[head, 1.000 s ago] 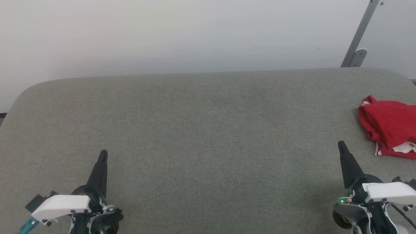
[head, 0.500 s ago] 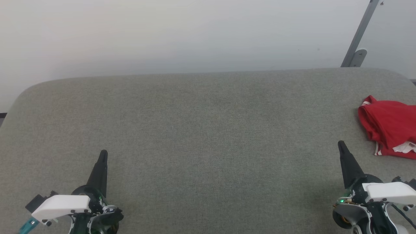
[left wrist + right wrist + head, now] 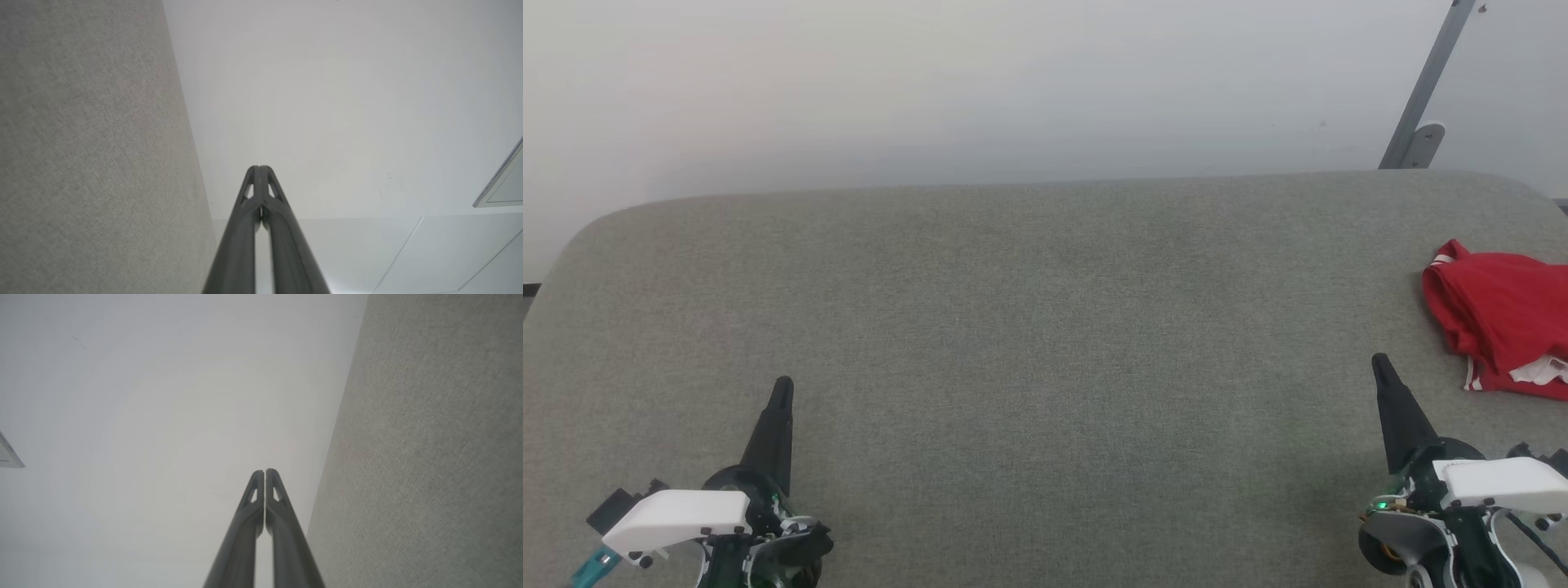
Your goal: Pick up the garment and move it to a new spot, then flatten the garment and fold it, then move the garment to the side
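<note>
The garment is a red shirt with white trim, lying folded in a bundle at the right edge of the grey fabric surface, partly cut off by the frame. My right gripper rests shut at the lower right, a short way left of and nearer than the garment, not touching it. At the lower left my left gripper is shut and holds nothing, far from the garment. The left wrist view has the left gripper with its fingertips pressed together, and the right wrist view shows the right gripper likewise.
A pale wall stands behind the surface's rounded far edge. A grey metal bracket leans against the wall at the upper right. The surface's left corner curves away.
</note>
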Available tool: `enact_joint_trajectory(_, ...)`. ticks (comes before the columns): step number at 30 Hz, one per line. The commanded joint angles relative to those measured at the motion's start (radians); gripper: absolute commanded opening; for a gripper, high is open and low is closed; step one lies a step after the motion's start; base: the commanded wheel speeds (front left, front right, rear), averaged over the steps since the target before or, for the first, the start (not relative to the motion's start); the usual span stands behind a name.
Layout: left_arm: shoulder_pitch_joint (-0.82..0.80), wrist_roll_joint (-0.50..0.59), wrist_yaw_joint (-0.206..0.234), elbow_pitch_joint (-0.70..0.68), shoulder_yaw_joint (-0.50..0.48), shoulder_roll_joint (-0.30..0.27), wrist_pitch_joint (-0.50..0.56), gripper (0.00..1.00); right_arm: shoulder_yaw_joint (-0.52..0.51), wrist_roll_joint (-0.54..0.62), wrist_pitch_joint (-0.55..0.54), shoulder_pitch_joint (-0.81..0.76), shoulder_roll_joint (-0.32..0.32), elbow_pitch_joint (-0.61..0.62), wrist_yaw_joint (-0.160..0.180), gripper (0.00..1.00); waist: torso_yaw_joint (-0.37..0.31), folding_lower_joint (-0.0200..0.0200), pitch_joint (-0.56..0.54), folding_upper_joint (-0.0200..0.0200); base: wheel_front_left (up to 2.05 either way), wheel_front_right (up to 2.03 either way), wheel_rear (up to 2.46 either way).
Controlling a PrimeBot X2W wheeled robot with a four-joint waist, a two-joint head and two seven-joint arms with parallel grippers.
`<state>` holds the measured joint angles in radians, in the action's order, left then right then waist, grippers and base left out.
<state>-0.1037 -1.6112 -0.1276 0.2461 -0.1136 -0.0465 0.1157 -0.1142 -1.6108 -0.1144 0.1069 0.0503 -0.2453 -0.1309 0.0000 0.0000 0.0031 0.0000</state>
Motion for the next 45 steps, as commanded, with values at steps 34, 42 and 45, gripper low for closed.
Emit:
enact_joint_trajectory(34,-0.012,-0.003,-0.006,-0.001,-0.001,-0.002,0.000,0.00,-0.001,-0.004,-0.002,0.003,-0.001,0.002,0.000,0.00,0.000,0.0000,0.000,0.0000,0.00,0.00,0.00)
enact_joint_trajectory(42,-0.012,-0.003,-0.006,-0.001,-0.001,-0.002,0.000,0.00,0.000,-0.004,-0.002,0.003,-0.001,0.002,0.000,0.00,0.000,0.0000,0.000,0.0000,0.00,0.00,0.00)
enact_joint_trajectory(45,-0.012,-0.003,-0.006,-0.001,-0.001,-0.002,0.000,0.00,0.000,-0.004,-0.002,0.003,-0.001,0.002,0.000,0.00,0.000,0.0000,0.000,0.0000,0.00,0.00,0.00)
